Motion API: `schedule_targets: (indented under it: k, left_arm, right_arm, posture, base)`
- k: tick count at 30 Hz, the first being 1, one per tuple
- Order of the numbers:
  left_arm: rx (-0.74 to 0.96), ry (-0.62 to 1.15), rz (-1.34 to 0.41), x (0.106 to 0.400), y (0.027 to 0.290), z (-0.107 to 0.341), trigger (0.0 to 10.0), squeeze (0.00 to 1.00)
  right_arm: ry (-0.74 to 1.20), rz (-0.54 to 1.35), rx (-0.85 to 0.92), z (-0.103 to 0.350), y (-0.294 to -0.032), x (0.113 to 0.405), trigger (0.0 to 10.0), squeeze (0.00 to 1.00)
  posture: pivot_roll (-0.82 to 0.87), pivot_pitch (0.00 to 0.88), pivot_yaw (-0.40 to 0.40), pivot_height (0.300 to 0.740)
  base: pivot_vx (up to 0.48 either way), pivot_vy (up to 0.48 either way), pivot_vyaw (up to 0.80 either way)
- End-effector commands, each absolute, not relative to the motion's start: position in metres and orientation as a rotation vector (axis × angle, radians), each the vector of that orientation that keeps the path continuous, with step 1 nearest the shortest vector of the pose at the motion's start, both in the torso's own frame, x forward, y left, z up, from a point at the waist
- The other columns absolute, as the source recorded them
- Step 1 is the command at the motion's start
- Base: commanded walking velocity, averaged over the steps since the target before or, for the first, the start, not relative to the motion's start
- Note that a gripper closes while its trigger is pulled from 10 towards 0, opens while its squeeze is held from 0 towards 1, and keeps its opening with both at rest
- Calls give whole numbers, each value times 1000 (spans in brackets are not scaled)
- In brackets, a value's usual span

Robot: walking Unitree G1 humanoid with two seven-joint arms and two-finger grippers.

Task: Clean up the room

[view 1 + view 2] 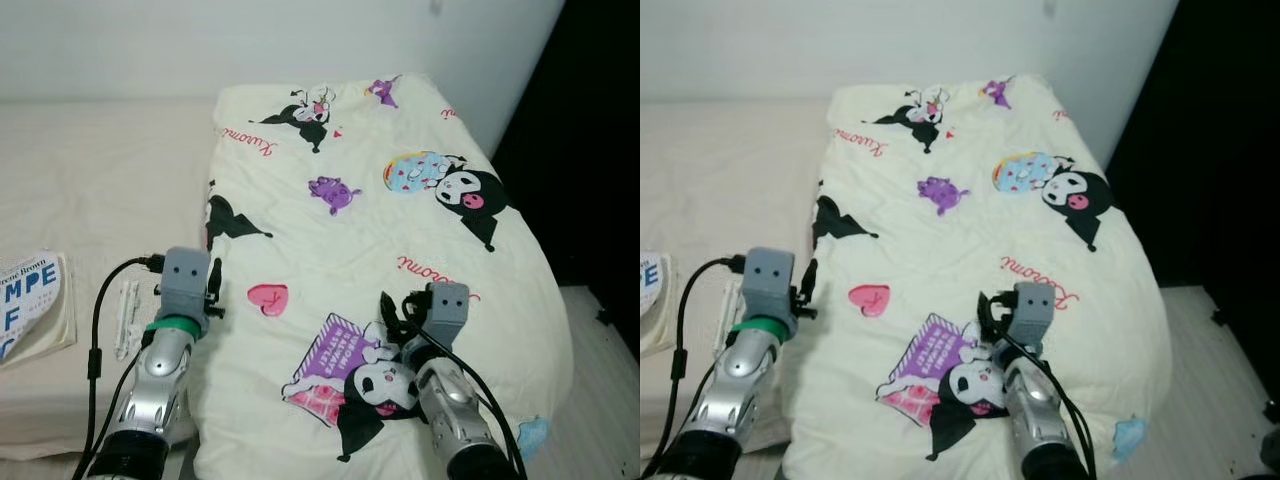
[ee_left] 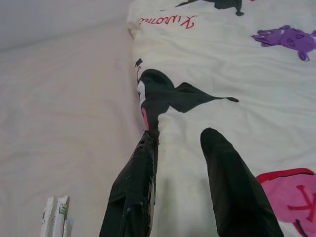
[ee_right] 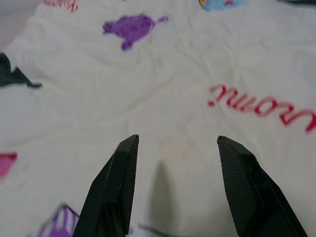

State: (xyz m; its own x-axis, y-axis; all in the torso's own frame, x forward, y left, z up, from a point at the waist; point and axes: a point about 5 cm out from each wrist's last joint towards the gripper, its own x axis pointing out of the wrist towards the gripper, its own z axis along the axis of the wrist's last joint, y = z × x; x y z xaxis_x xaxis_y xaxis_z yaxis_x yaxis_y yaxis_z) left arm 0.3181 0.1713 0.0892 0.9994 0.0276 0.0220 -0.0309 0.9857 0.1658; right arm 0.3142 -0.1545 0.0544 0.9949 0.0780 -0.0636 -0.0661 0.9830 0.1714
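Cream-white fabric printed with black cartoon characters, purple creatures, pink hearts and red script covers the folded quilt (image 1: 370,250), which lies on the right part of the bed (image 1: 100,180), running from the white wall (image 1: 250,40) down toward the robot. Beside it on the robot's left, the bed's pale beige sheet is bare apart from a few things near the front edge.

The left gripper (image 2: 180,168) hovers at the quilt's left edge, low over the seam where the quilt meets the sheet. Its two black fingers (image 2: 232,192) stand moderately apart with nothing between them; one lies along the quilt's border and the other over the cream fabric next to a pink heart. A black cable (image 1: 100,320) loops from the left wrist down beside the silver arm.

The right gripper (image 3: 173,168) is poised over the middle of the quilt's near half, close to a purple striped patch and a black-and-white character print. Its fingers (image 3: 247,182) are spread wide and empty, just above the fabric, with the red script ahead of them.

On the sheet near the left arm lie some slim white packets (image 1: 127,315), and further left sits a book (image 1: 35,305) with a white cover and large blue letters, at the bed's front edge.
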Motion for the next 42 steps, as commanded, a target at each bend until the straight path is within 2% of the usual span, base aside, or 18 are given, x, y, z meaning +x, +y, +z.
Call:
schedule_targets:
  k: [1,7,22,33,42]
  left_arm:
    - [179,-11,23,315,171,84,10000,0]
    - [199,-29,3,310,167,82,10000,0]
    - [218,-21,-6,308,171,80,10000,0]
    - [141,4,111,311,187,79,10000,0]
    - [126,6,121,310,183,77,10000,0]
  right_arm:
    - [76,69,174,51,-152,313,10000,0]
    - [69,81,171,52,-145,314,10000,0]
    - [75,33,186,49,-147,313,10000,0]
    - [214,62,141,30,-149,308,10000,0]
    - [224,124,162,34,-138,314,10000,0]
  posture:
    - [21,0,84,641]
    - [25,0,88,676]
    - [24,0,96,740]
    - [36,0,83,740]
    - [54,0,72,740]
  base:
    - [0,0,0]
    - [0,0,0]
    - [0,0,0]
    - [0,0,0]
    - [0,0,0]
